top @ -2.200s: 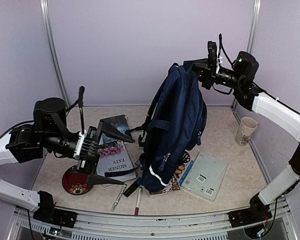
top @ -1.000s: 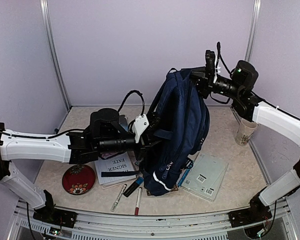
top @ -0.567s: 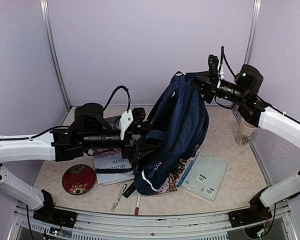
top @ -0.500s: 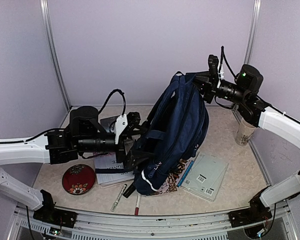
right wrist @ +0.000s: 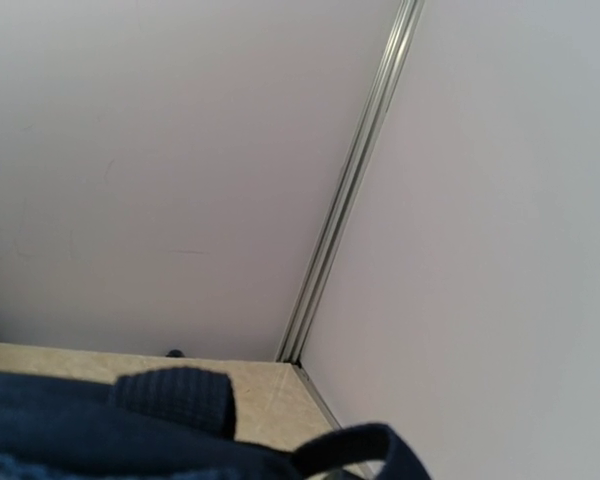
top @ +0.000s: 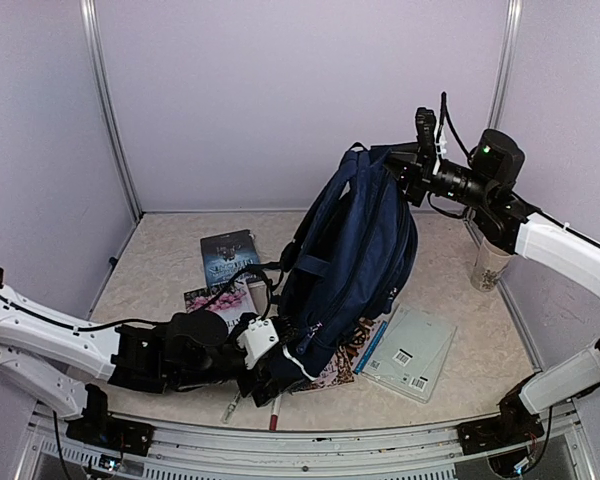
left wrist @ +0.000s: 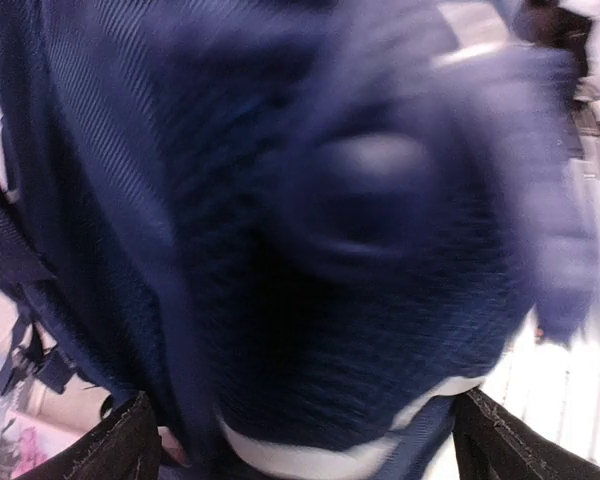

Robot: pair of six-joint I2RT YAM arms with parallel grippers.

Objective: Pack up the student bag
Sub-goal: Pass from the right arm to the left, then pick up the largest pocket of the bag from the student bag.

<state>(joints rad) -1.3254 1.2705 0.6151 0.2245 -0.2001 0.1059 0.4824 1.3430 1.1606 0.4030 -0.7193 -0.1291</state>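
Observation:
The student bag (top: 355,250), navy with a white stripe near its bottom, hangs upright by its top from my right gripper (top: 398,166), which is shut on it high at the back right. Its bottom hangs above the table. The right wrist view shows mostly the walls, and the bag's top fabric (right wrist: 80,440) and a strap loop at the bottom edge, with no fingers in sight. My left gripper (top: 280,375) is low at the table's front, at the bag's bottom corner. In the blurred left wrist view the bag (left wrist: 280,200) fills the frame, and my left gripper (left wrist: 310,435) stands wide open around its bottom edge.
A dark book (top: 227,255) and a pink-flowered book (top: 212,298) lie left of the bag. A pale notebook (top: 410,350) lies to its right, and a patterned book (top: 345,362) lies under it. A mug (top: 488,262) stands at the right wall. Two pens (top: 277,410) lie near the front rail.
My left arm has dropped from mid-height beside the bag to the table's front, and its gripper is now at the bag's bottom. The bag's bottom has hardly moved. The right arm holds still.

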